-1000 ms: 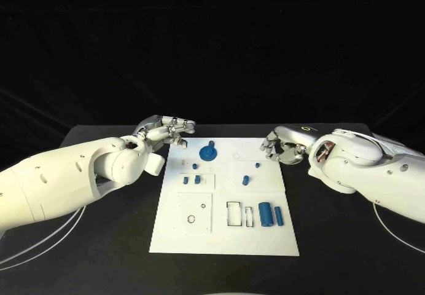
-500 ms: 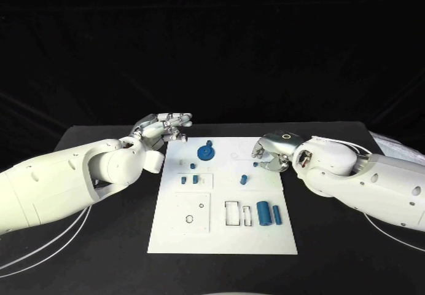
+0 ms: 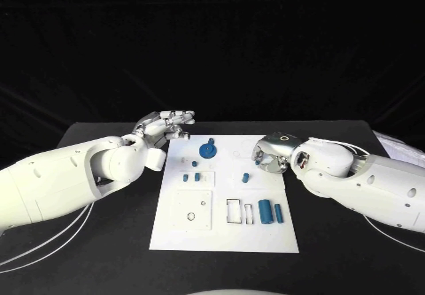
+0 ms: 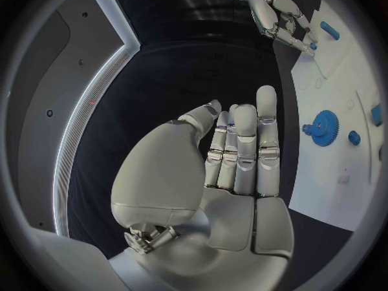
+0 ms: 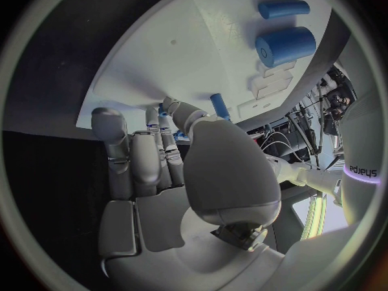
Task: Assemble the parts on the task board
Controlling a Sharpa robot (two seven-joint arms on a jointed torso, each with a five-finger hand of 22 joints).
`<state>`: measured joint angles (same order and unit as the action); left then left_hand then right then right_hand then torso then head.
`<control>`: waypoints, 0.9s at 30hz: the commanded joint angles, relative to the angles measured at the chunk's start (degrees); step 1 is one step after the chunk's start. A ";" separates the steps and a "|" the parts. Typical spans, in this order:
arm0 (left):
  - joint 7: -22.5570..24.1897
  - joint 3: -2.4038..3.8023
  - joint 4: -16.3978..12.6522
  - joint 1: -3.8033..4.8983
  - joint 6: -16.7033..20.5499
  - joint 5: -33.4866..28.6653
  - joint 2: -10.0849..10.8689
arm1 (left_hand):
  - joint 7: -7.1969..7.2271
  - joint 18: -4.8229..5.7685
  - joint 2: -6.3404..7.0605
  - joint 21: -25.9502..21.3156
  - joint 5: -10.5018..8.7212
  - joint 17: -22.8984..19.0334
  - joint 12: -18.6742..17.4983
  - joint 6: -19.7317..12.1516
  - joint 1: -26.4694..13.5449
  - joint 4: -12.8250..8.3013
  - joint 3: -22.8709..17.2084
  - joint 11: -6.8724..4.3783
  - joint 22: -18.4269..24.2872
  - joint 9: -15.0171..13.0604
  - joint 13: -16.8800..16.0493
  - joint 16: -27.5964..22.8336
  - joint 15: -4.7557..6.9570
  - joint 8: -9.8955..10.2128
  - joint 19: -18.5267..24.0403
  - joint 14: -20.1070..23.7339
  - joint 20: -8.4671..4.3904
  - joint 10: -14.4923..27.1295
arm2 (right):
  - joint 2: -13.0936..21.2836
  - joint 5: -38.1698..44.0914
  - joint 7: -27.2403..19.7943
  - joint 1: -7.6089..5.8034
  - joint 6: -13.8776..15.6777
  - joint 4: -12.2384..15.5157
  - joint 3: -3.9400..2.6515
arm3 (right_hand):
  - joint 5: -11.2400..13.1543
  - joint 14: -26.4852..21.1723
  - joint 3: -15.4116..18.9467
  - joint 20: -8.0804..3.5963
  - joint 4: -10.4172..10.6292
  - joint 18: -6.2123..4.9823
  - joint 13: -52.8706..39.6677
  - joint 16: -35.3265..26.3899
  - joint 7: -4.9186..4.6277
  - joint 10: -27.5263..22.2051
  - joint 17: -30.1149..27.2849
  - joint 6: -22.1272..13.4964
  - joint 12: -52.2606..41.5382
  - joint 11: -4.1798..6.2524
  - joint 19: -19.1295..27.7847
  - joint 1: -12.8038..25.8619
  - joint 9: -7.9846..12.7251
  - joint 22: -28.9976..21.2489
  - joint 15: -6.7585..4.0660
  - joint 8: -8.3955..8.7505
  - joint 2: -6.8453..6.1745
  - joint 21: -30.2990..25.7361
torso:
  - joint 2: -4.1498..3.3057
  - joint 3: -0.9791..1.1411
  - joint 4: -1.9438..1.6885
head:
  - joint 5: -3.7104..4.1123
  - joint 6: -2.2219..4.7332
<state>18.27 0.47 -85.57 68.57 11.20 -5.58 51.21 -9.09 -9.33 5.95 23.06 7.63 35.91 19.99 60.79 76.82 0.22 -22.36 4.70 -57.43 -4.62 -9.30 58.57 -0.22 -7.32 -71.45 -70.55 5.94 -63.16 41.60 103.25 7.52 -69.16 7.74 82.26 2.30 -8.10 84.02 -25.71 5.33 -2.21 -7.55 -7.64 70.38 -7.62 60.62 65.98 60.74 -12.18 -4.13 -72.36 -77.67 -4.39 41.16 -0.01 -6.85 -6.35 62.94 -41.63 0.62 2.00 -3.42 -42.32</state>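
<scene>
Parts lie spread on the task board [image 3: 182, 236], the white plate in the middle of my black table [image 3: 97, 258]. I start near me. The near end of the board is bare. A bit further up I see a fat blue cylinder [image 3: 264, 212] lying next to a thin blue rod [image 3: 278, 213], close to a dark slot outline. I think they lie flat there so a hand can pick them up easily. They also show in the right wrist view, the fat one [image 5: 284, 45] beside the thin one [image 5: 283, 9].

Further up, small blue pegs [image 3: 196, 177] stand in the board. One more peg [image 3: 244, 179] stands just in front of my right hand [image 3: 271, 155]. That hand hangs low over the right side of the board, palm down, fingers [image 5: 133, 158] side by side and only a little bent. It holds nothing. I think it is lined up to reach for that peg.

Furthest away is the blue gear [image 3: 208, 151], flat on the board near its far edge. My left hand [image 3: 166, 128] is up off the table, past the board's far left corner, well apart from the parts. Its fingers [image 4: 242, 152] are straight and close together, and nothing is in them. I think it waits there, out of the way.
</scene>
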 commanded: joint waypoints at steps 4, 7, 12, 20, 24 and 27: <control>-0.68 0.02 -0.23 0.02 -1.16 0.50 0.05 | -0.04 -1.07 -0.24 -0.45 -0.09 -0.92 0.54 -0.39 0.49 0.06 0.52 0.13 0.17 -0.01 -0.12 -0.59 -0.04 -0.25 -0.50 0.63 0.05 0.66 | -0.48 1.24 -0.34 0.27 -2.13 -0.52 -0.01 | 0.42 1.74 -0.41 -0.06 -0.09 -0.93 0.45 -0.18 0.10 2.53 -0.07 1.63 -0.35 0.09 -0.68 0.14 -0.33 0.46 -0.59 -0.57 0.84 0.11 | 0.02 0.01 0.00 | -0.02 -0.19; -0.87 0.02 -0.24 0.02 -1.19 0.52 0.11 | -0.06 -1.07 -0.26 -0.49 -0.11 -0.99 0.58 -0.43 0.51 0.05 0.56 0.15 0.21 -0.01 -0.13 -0.63 -0.05 -0.26 -0.51 0.67 0.05 0.72 | -0.76 1.32 -0.41 0.46 -2.39 -0.78 -0.01 | 0.57 1.78 -0.46 -0.09 -0.19 -0.84 0.57 -0.09 0.17 3.34 0.06 2.25 -0.48 0.18 -0.95 -0.03 -0.49 0.93 -0.66 -0.81 1.14 0.39 | 0.03 0.04 0.03 | -0.03 -0.29; -1.08 0.02 -0.18 0.02 -1.30 0.53 0.18 | -0.06 -1.07 -0.38 -0.56 -0.12 -1.09 0.68 -0.45 0.62 -0.01 0.59 0.15 0.28 -0.01 -0.17 -0.68 -0.05 -0.31 -0.53 0.73 0.05 0.80 | -1.38 1.60 -0.33 1.06 -2.82 -1.24 -0.01 | 2.17 1.91 -0.37 -0.18 -0.25 -0.74 0.91 0.17 0.41 4.42 0.39 3.15 -0.37 0.42 -1.36 -0.03 -0.75 1.54 -0.86 -1.09 1.72 0.78 | -0.01 0.04 0.00 | -0.06 -0.43; -1.47 0.02 -0.28 0.02 -1.68 1.01 0.17 | 0.07 -1.11 -0.90 -0.83 -0.11 -1.52 1.26 -0.22 1.33 -0.42 0.64 0.03 0.58 -0.11 -0.37 -0.86 0.03 -0.72 -0.67 0.89 0.01 0.99 | -1.83 2.82 1.23 1.60 -3.08 -1.69 -0.01 | 5.20 1.96 -0.34 -0.58 -0.09 -0.53 1.50 0.21 1.01 6.10 0.49 4.61 0.15 0.97 -2.07 0.07 -1.24 2.84 -1.38 -1.56 3.27 1.56 | 0.03 -0.01 0.00 | 0.01 -0.60; -1.71 0.02 -0.29 0.02 -1.80 1.13 0.17 | 0.06 -1.12 -1.20 -0.96 -0.02 -1.78 1.51 -0.29 1.80 -0.73 0.55 0.02 0.74 -0.11 -0.44 -0.96 0.09 -0.85 -0.79 0.94 -0.05 1.19 | -1.67 3.08 1.41 1.71 -0.93 -1.55 -0.01 | 5.20 1.92 -0.41 -0.69 -0.17 -0.44 1.60 0.06 1.05 6.47 0.33 4.84 0.28 1.04 -2.31 -0.05 -1.36 3.38 -1.48 -1.64 3.57 1.87 | 0.06 0.01 0.00 | -0.20 -0.72; -1.78 0.02 -0.28 0.02 -1.95 1.16 0.15 | 0.02 -1.13 -1.47 -1.05 0.04 -1.97 1.71 -0.39 2.21 -1.01 0.38 0.02 0.85 -0.10 -0.49 -1.03 0.12 -0.93 -0.89 0.97 -0.10 1.38 | -1.44 2.77 1.08 1.81 1.56 -1.27 -0.03 | 5.11 1.82 -0.53 -0.73 -0.27 -0.46 1.67 -0.30 1.00 6.53 -0.09 4.80 0.39 1.03 -2.25 -0.18 -1.37 3.20 -1.49 -1.61 3.66 1.77 | 0.10 0.01 0.03 | -0.20 -0.73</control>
<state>16.60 0.47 -85.69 68.57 10.69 -5.03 51.41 -9.09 -9.33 4.30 22.18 7.63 33.99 21.52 60.79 78.47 -0.42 -22.06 4.70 -56.65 -4.67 -9.75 57.90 -0.03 -7.90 -71.90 -69.93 5.92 -62.34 40.31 105.36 8.11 -68.17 8.62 81.14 1.70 -2.96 84.04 -26.02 4.62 -2.52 -7.54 -6.03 70.38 -6.58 66.73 65.98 65.06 -11.97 -2.95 -74.30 -77.62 -5.71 44.41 -1.25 -8.12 -3.22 64.50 -41.58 0.63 2.01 -3.59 -43.03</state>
